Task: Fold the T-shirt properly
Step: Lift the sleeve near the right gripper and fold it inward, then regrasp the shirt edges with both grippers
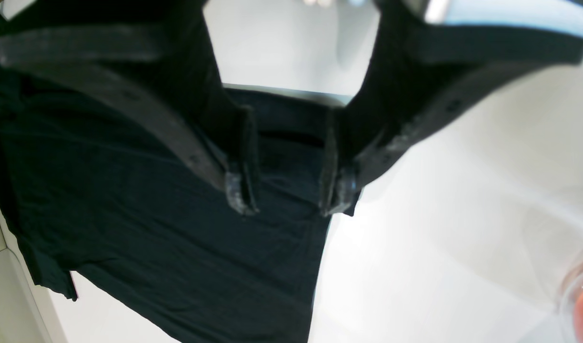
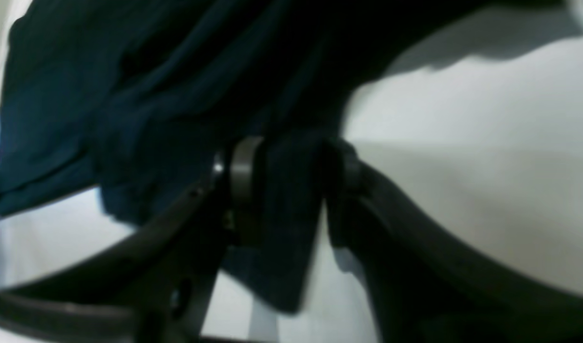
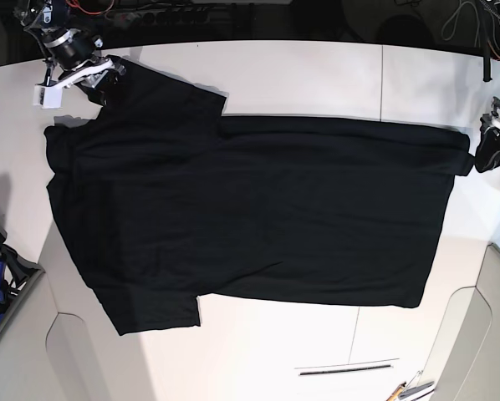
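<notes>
Sleeves in base and wrist views: T-shirt.

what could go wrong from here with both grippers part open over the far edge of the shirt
1. The left gripper may catch only a corner of the T-shirt edge; the thin bite could slip out when pulled.
2. The right gripper may clamp a bunched fold near the sleeve, so wrinkles there may carry into the fold.
3. The near sleeve lies flat and unheld; dragging the cloth over the table could crumple it.
</notes>
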Motion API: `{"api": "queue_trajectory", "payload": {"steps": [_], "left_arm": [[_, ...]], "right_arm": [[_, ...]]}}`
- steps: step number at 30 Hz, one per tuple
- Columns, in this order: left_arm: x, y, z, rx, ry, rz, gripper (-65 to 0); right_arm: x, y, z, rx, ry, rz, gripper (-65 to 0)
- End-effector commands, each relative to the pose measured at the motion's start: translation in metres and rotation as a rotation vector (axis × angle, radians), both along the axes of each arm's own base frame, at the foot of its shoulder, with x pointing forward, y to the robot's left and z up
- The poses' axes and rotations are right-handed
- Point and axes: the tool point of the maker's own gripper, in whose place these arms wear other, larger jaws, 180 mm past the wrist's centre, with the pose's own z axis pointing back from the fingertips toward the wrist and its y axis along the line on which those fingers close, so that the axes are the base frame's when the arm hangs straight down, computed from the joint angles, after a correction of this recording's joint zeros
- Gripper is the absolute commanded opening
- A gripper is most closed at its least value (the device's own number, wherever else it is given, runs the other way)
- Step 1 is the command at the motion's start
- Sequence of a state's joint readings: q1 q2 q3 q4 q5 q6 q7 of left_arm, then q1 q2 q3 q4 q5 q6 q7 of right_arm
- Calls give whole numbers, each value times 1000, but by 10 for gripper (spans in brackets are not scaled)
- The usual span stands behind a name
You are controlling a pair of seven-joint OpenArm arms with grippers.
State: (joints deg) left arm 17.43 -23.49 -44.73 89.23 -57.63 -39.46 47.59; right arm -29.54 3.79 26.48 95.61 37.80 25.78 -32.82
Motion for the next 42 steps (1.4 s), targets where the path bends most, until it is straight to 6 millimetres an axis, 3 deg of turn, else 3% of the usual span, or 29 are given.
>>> {"api": "queue_trajectory", "payload": {"steps": [1, 4, 6, 8, 9, 22, 28, 33, 37, 38, 42], "left_arm": [[6, 4, 16, 19, -48, -10, -408], [6, 4, 17, 19, -49, -10, -408], [6, 4, 16, 19, -48, -10, -408], [7, 4, 17, 18, -51, -10, -408], [7, 4, 17, 15, -54, -10, -408], [7, 4, 17, 15, -52, -10, -408], [6, 4, 17, 15, -48, -11, -408], [5, 3, 15, 14, -37, -16, -408], [5, 3, 14, 15, -33, -17, -408], [5, 3, 14, 15, -33, -17, -408], [5, 3, 14, 14, -35, -17, -408]], "right_arm": [[-2, 1, 1, -1, 3, 14, -435], [-1, 5, 1, 4, 3, 23, -440], [1, 5, 2, 4, -3, 22, -512], [7, 5, 4, 4, -15, 24, -629], [12, 5, 6, 6, -28, 24, -650], [106, 36, 68, 82, -297, 132, -650], [145, 60, 90, -14, -395, 226, -650], [166, 73, 101, -99, -441, 288, -650], [173, 74, 109, -113, -476, 283, -385], [173, 74, 109, -112, -476, 283, -357], [172, 73, 107, -131, -469, 287, -353]]}}
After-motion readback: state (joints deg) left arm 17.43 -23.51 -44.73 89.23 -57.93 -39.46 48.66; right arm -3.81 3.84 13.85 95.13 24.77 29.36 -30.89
